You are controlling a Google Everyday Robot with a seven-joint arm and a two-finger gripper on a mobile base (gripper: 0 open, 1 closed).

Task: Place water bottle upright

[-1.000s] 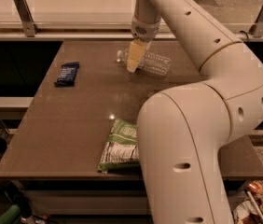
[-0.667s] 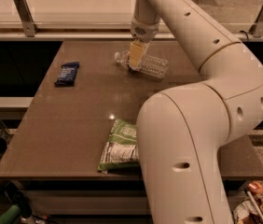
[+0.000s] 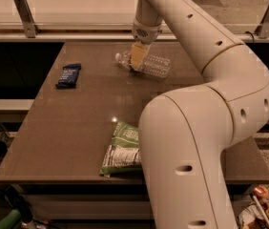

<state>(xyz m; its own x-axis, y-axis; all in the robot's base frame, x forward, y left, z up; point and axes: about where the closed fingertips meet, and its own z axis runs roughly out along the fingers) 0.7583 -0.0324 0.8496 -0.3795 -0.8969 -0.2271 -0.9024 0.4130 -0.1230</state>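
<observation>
The gripper (image 3: 137, 64) points down at the bottle (image 3: 157, 67), its pale yellow tip lying across the bottle toward the neck end and seeming to touch it. Whether it is clamped on the bottle or loose around it cannot be told.

Nearest the camera, well in front of the bottle and a little to its left, a green bag (image 3: 121, 149) lies flat by the near edge of the table (image 3: 77, 123), its white printed end toward that edge. The arm's (image 3: 206, 142) thick white lower link rises just right of the bag and covers part of it.

Farther back, well to the left of the bottle and slightly nearer than it, a dark blue packet (image 3: 68, 75) lies flat on the table, apart from everything else.

The bottle itself lies on its side near the far edge of the table, not upright. Its neck end points left and its clear ribbed body stretches right of the gripper. The plastic is see-through; what, if anything, is inside cannot be made out.

Behind the bottle, past the table's far edge, a metal post (image 3: 24, 14) stands on a pale ledge, up to the left.
</observation>
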